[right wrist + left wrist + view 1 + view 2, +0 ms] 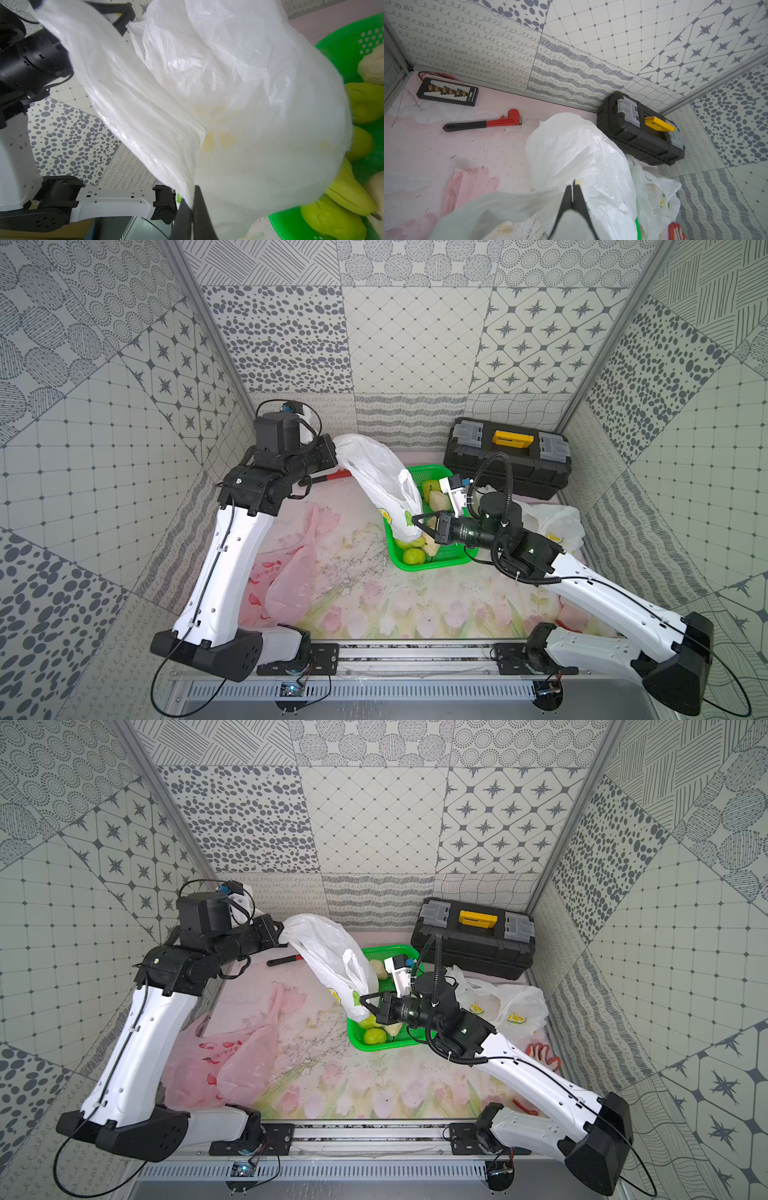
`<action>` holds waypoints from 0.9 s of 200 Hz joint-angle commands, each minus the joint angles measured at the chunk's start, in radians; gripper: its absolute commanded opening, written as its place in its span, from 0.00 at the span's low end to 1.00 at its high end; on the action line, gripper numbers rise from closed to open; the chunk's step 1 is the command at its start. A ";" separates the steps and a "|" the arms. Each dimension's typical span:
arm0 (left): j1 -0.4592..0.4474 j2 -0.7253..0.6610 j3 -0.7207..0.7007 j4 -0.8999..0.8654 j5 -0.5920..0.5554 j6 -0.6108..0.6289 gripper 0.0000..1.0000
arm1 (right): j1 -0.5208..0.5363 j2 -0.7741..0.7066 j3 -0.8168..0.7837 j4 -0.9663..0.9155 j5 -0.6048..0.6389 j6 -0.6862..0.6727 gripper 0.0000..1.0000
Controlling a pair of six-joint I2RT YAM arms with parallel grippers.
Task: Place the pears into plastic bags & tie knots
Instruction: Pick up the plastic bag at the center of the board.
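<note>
A white plastic bag with yellow prints hangs stretched between both grippers, over the green basket. My left gripper is shut on the bag's far upper end, which hides its tips in both top views. My right gripper is shut on the bag's near edge, well above the basket. Yellow-green and cream pears lie in the basket under and beside the bag's bottom. What is inside the bag does not show. A pink bag lies flat at the left, and another white lemon-print bag lies at the right.
A black toolbox with a yellow handle stands at the back right, just behind the basket. A red pipe wrench and a black connector board lie at the back left. Red-and-white gloves lie near the right arm.
</note>
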 commanded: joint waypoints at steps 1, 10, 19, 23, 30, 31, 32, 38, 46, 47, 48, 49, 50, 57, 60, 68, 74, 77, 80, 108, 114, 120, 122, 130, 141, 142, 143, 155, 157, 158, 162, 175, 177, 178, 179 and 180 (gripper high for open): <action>0.017 0.001 0.122 -0.091 -0.004 0.126 0.00 | 0.004 0.041 0.139 -0.018 -0.086 -0.059 0.00; 0.017 -0.006 0.141 -0.098 -0.021 0.135 0.00 | 0.009 0.071 0.169 0.009 -0.140 -0.044 0.01; 0.017 -0.010 0.160 -0.110 -0.039 0.144 0.00 | 0.014 0.089 0.178 0.046 -0.169 -0.014 0.02; 0.017 -0.011 0.166 -0.117 -0.046 0.149 0.00 | 0.016 0.095 0.175 0.062 -0.175 -0.001 0.04; 0.017 -0.010 0.169 -0.125 -0.050 0.156 0.00 | 0.019 0.103 0.161 0.089 -0.182 0.020 0.05; 0.017 -0.010 0.169 -0.125 -0.050 0.157 0.00 | 0.019 0.104 0.159 0.093 -0.183 0.023 0.05; 0.017 -0.009 0.168 -0.127 -0.051 0.158 0.00 | 0.019 0.105 0.156 0.095 -0.183 0.025 0.05; 0.018 -0.004 0.162 -0.136 -0.046 0.160 0.00 | 0.019 0.113 0.142 0.103 -0.183 0.034 0.05; 0.017 0.008 0.150 -0.152 -0.039 0.155 0.00 | 0.020 0.120 0.118 0.099 -0.173 0.044 0.05; 0.018 0.010 0.148 -0.155 -0.038 0.154 0.00 | 0.019 0.121 0.115 0.099 -0.172 0.045 0.05; 0.017 0.010 0.146 -0.156 -0.037 0.153 0.00 | 0.019 0.121 0.113 0.099 -0.172 0.047 0.05; 0.017 0.013 0.144 -0.158 -0.035 0.152 0.00 | 0.019 0.121 0.110 0.099 -0.171 0.047 0.06; 0.017 0.014 0.143 -0.159 -0.032 0.152 0.00 | 0.020 0.121 0.106 0.100 -0.171 0.048 0.06; 0.016 0.025 0.127 -0.167 -0.014 0.149 0.00 | 0.023 0.121 0.085 0.110 -0.170 0.055 0.07; 0.016 0.029 0.117 -0.168 -0.005 0.148 0.00 | 0.025 0.119 0.077 0.112 -0.168 0.057 0.08; 0.017 0.035 0.090 -0.159 0.025 0.146 0.00 | 0.030 0.118 0.058 0.108 -0.160 0.062 0.12; 0.017 0.041 0.070 -0.152 0.048 0.146 0.00 | 0.030 0.122 0.045 0.103 -0.162 0.065 0.14; 0.017 0.043 0.060 -0.148 0.060 0.147 0.00 | 0.030 0.124 0.038 0.102 -0.167 0.065 0.15; 0.017 0.047 0.050 -0.144 0.069 0.149 0.00 | 0.030 0.126 0.033 0.101 -0.174 0.065 0.17; 0.017 0.082 -0.027 -0.121 0.137 0.192 0.00 | 0.011 0.108 0.022 -0.006 -0.173 -0.009 0.44; 0.017 0.085 -0.040 -0.120 0.127 0.200 0.00 | -0.009 0.092 0.022 -0.023 -0.168 -0.013 0.50; 0.017 0.087 -0.051 -0.120 0.108 0.208 0.00 | -0.036 0.075 0.018 -0.032 -0.171 -0.012 0.54; 0.017 0.087 -0.053 -0.122 0.099 0.210 0.00 | -0.045 0.069 0.017 -0.034 -0.173 -0.010 0.55; 0.018 0.085 -0.053 -0.128 0.064 0.218 0.00 | -0.085 0.045 0.015 -0.044 -0.178 -0.007 0.60; 0.026 0.079 -0.043 -0.135 0.035 0.225 0.00 | -0.135 0.020 0.019 -0.067 -0.182 -0.010 0.66; 0.027 0.077 -0.041 -0.136 0.035 0.226 0.00 | -0.140 0.019 0.020 -0.070 -0.182 -0.012 0.66; 0.027 0.077 -0.039 -0.137 0.034 0.226 0.00 | -0.144 0.017 0.022 -0.073 -0.181 -0.013 0.67; 0.037 0.068 -0.011 -0.143 0.040 0.227 0.00 | -0.166 0.023 0.043 -0.132 -0.151 -0.051 0.73; 0.037 0.067 -0.006 -0.145 0.043 0.228 0.00 | -0.166 0.027 0.049 -0.141 -0.143 -0.058 0.73; 0.037 0.067 -0.004 -0.145 0.043 0.228 0.00 | -0.167 0.030 0.052 -0.147 -0.140 -0.062 0.73; 0.037 0.065 0.010 -0.148 0.049 0.228 0.00 | -0.166 0.042 0.062 -0.162 -0.130 -0.078 0.73; 0.036 0.069 0.061 -0.166 0.082 0.219 0.00 | -0.146 0.091 0.091 -0.157 -0.125 -0.090 0.73; 0.037 0.070 0.068 -0.169 0.088 0.217 0.00 | -0.141 0.100 0.095 -0.153 -0.121 -0.089 0.73; 0.037 0.070 0.071 -0.170 0.092 0.216 0.00 | -0.138 0.102 0.097 -0.151 -0.119 -0.089 0.73; 0.037 0.070 0.075 -0.171 0.095 0.215 0.00 | -0.134 0.107 0.099 -0.150 -0.118 -0.089 0.73; 0.037 0.070 0.079 -0.172 0.097 0.214 0.00 | -0.131 0.112 0.102 -0.148 -0.116 -0.090 0.73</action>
